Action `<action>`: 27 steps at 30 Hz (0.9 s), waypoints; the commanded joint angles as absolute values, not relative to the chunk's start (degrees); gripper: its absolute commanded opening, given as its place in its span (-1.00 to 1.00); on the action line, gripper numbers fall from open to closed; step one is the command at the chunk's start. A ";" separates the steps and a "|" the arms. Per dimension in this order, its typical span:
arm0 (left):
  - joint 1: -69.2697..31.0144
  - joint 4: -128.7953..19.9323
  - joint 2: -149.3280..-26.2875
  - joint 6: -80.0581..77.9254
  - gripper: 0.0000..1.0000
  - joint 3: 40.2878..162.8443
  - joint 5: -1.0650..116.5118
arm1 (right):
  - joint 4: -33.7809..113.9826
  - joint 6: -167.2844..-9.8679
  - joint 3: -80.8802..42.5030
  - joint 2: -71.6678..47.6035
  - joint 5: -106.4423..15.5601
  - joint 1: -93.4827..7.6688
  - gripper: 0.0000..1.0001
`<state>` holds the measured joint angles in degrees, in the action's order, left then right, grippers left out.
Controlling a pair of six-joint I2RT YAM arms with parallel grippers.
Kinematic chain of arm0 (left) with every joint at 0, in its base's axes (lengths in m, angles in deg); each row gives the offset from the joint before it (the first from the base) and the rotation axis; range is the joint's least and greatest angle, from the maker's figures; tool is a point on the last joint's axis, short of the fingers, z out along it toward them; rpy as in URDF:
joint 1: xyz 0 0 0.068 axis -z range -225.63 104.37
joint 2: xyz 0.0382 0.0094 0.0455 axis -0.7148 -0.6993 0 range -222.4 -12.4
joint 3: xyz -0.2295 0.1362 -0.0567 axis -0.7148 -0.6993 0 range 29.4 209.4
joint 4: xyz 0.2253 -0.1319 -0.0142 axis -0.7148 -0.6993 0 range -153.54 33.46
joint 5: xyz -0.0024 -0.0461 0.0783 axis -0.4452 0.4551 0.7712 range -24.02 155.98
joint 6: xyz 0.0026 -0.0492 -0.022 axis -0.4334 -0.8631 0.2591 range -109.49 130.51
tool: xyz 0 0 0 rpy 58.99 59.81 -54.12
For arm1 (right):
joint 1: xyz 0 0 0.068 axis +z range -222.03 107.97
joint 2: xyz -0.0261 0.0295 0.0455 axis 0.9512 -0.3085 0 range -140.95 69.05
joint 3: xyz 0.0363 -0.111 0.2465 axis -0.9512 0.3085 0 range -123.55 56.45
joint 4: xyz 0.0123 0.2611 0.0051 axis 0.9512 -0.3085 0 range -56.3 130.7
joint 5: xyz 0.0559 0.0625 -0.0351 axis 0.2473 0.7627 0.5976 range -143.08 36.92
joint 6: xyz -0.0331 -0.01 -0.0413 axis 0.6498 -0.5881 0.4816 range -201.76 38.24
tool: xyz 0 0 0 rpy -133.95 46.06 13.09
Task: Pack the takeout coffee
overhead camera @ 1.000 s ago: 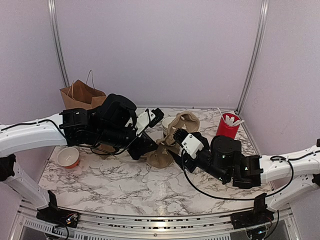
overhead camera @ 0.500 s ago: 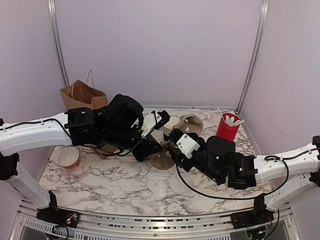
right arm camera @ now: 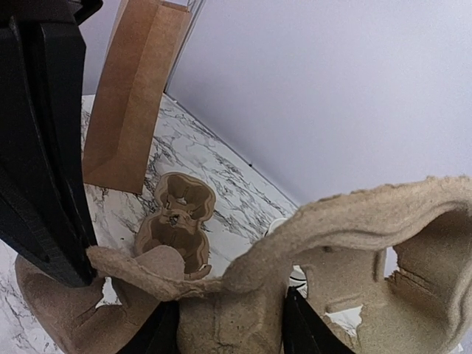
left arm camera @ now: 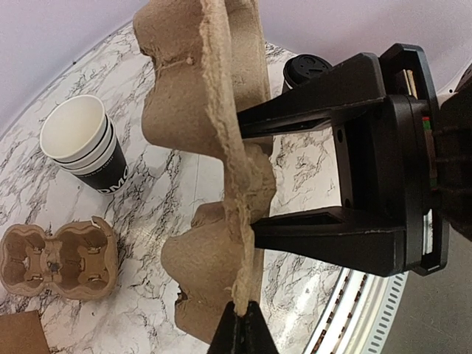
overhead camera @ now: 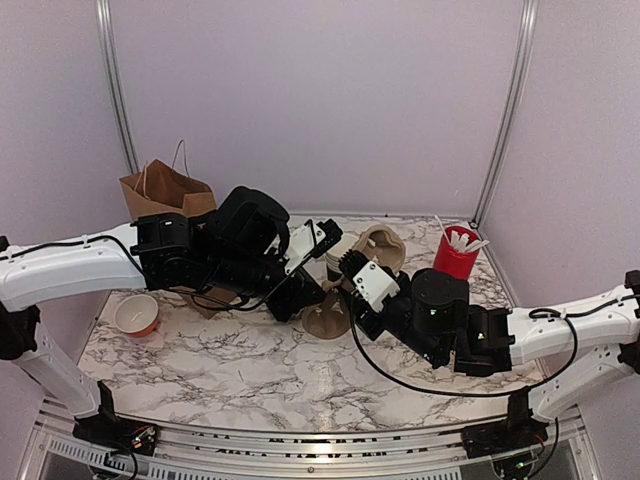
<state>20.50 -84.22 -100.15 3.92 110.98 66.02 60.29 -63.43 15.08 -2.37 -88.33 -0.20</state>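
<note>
**Pulp carrier held between both arms; coffee stands on the table**

Item 1. A tan moulded-pulp cup carrier is raised above the marble table, near its middle. It stands on edge, with its pockets facing sideways.

Item 2. The left gripper is pressed together on the carrier's thin rim. The pulp is pinched between its fingertips.

Item 3. The right gripper meets the carrier from the opposite side. Its two black fingers lie against the pulp on either side of the carrier's middle section, clamping it there.

Item 4. One lidded cup, black with a black lid, stands upright on the table. In the left wrist view it shows just past the right gripper, apart from the carrier. No pocket of the held carrier that is in view contains a cup.

Item 5. A stack of black cups, white inside and without lids, stands on the table. A second carrier lies flat near it.

Item 6. A brown paper bag stands upright at the far left corner. A red cup of stirrers stands at the far right. A small bowl sits near the left edge.
</note>
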 commanded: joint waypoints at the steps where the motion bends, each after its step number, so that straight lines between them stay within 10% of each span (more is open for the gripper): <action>1: 20.91 -84.60 -100.47 4.08 -1.00 113.17 66.66 | 59.30 -64.67 12.64 -2.54 -88.56 0.24 -0.12; 7: 20.91 -84.49 -100.54 3.61 -0.97 113.47 68.36 | 59.23 -67.18 12.24 -2.29 -89.62 0.28 -0.16; 27: 20.60 -78.00 -90.74 -2.31 0.52 111.43 89.32 | 57.71 -76.31 15.03 3.06 -87.45 -4.53 -0.21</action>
